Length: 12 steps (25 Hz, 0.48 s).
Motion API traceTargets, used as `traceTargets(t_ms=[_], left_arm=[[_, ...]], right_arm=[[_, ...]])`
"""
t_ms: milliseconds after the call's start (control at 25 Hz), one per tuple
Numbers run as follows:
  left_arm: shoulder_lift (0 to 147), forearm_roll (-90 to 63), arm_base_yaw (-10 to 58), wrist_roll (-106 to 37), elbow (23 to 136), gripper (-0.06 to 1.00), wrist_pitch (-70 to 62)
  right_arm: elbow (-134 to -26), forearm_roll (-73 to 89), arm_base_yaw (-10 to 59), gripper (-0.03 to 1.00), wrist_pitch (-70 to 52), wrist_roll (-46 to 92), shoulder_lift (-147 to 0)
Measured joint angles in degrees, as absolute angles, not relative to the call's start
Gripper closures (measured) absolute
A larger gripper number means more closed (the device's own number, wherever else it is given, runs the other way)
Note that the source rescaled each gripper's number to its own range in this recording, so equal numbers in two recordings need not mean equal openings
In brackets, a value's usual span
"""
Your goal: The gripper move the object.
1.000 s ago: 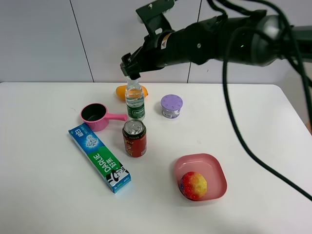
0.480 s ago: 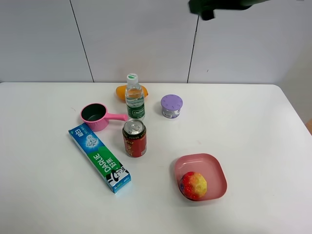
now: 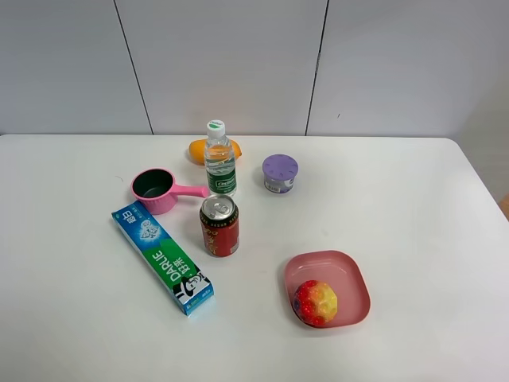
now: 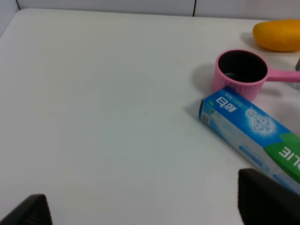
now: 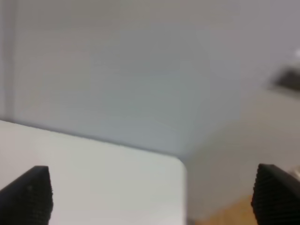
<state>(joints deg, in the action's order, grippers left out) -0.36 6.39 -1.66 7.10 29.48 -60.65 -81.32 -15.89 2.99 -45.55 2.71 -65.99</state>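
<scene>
The clear water bottle with a white-green cap and green label stands upright at the back middle of the white table, free of any gripper. Neither arm shows in the exterior high view. In the left wrist view my left gripper is open and empty, its two black fingertips spread wide high over the table's left part. In the right wrist view my right gripper is open and empty, its fingertips wide apart, facing the wall and a table corner, away from the bottle.
A red can stands in front of the bottle. A pink cup, a toothpaste box, an orange fruit, a purple-lidded tub and a pink bowl holding a red-yellow ball surround it.
The right arm, which was at the bottle's cap, has lifted away and left the exterior view. The bottle stands in the same spot.
</scene>
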Motion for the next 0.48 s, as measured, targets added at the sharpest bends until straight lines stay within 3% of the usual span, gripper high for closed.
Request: traceTargets(t_ms=[160,480], left_arm=[[-0.4,6.4,-1.7,7.1,29.5,-0.06,-60.7],[-0.4,6.4,-1.7,7.1,29.5,-0.06,-60.7]], right_arm=[[-81.3,-16.1,-3.7,0.00,-52.1,2.7,-59.9],[-81.4,-12.8,-4.6,0.00,-63.7,2.7,-46.4]])
